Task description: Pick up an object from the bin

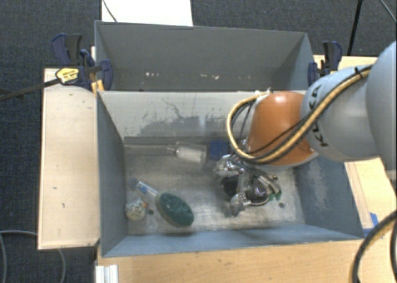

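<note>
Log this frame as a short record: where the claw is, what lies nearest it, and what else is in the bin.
claw: low over the floor of the bin, right of centre
nearest: blue thing just behind it; dark thing partly hidden beneath it, kind unclear
back centre: clear tube lying on its side, left of the blue thing
front left: dark green oval, small clear-and-blue piece, pale crumpled lump
pick: nothing visibly lifted

A single camera looks down into the bin (110,170) from above its near side, facing the far wall (198,58), close enough to hold the whole bin, the arm (347,120) entering right of the gripper (240,204).
</note>
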Controlling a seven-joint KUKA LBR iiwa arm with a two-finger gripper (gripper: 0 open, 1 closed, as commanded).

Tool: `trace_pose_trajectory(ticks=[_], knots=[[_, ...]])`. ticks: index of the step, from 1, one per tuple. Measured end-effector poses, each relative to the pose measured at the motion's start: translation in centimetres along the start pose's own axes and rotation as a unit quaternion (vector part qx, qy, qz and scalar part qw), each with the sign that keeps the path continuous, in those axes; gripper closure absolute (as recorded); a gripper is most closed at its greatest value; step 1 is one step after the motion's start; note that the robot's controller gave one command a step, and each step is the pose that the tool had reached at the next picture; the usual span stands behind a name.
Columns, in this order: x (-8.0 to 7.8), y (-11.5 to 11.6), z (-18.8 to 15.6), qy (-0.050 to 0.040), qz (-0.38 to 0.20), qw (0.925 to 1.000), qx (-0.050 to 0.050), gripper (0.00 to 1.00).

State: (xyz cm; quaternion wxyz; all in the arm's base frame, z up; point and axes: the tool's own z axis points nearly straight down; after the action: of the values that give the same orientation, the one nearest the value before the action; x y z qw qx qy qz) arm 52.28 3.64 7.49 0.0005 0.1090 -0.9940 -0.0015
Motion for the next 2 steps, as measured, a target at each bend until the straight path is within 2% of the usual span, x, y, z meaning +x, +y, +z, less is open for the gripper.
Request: trace_pose_trajectory(ticks=[1,2], knots=[[0.9,0.2,-4.0,-0.0030,-0.138,0.9904,0.002,0.00],[-1.7,-7.6,0.2,-0.0040,-0.289,0.9573,0.003,0.00]])
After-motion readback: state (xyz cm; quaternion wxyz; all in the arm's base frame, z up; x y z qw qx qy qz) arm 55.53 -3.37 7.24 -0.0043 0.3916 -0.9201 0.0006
